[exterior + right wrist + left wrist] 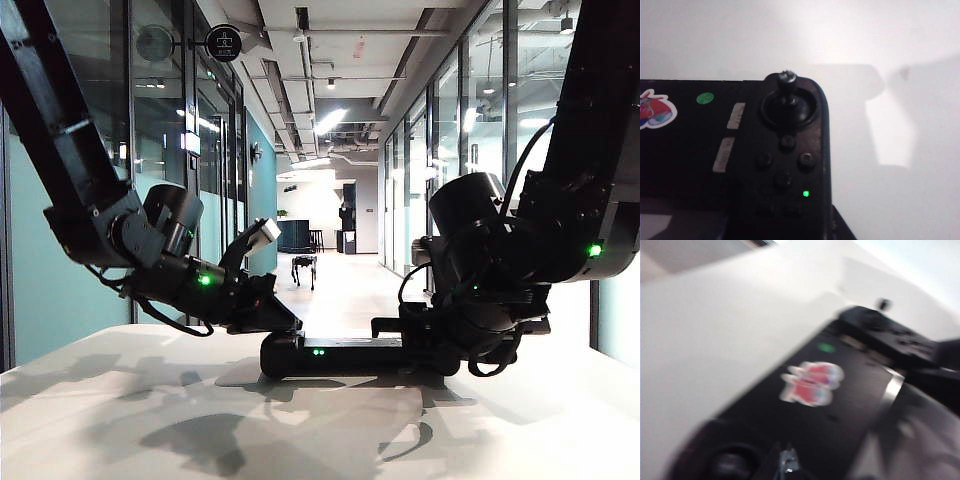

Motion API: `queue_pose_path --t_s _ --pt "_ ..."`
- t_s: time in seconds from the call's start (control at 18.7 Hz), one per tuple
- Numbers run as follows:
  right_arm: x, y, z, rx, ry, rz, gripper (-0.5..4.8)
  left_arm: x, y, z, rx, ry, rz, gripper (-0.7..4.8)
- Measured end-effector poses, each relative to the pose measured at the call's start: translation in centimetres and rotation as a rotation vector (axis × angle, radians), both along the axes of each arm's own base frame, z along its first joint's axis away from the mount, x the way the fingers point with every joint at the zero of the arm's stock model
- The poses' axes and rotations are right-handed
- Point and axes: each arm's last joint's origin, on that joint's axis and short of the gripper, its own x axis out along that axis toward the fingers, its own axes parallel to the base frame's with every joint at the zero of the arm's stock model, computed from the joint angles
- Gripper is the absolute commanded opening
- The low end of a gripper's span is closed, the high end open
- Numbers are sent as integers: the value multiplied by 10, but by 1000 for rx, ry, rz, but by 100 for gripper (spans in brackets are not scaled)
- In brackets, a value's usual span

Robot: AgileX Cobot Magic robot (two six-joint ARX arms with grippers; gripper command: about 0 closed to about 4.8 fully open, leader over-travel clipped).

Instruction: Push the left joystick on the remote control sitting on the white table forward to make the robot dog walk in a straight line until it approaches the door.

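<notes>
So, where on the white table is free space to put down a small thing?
The white table is bare in front of the remote control. It is crowded at the remote's ends, where the left gripper and right gripper sit.

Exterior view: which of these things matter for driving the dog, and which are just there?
Job:
- wide black remote control on the matte white table
- small black four-legged robot dog, down the corridor
- left gripper at the remote's left end
- right gripper at its right end

Bystanders:
- red-and-white sticker on the remote
- right-hand stick
</notes>
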Motion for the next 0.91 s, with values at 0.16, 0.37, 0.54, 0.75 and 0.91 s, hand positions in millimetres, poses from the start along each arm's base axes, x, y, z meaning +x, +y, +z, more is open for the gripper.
queue_pose_path --t_s 0.16,0.37,0.54,0.75,0.91 --pt "0 0 0 -1 0 1 198 -4 0 13 4 33 -30 -6" --pt "0 0 0 -2 0 1 198 -11 3 41 22 75 -37 -6" --pt "0 0 0 -2 0 2 198 -20 8 79 105 82 80 -6" --pt "0 0 0 -2 0 2 198 -33 14 131 118 0 149 -6" --pt "0 0 0 -3 0 2 202 -46 19 164 114 -40 167 -6"
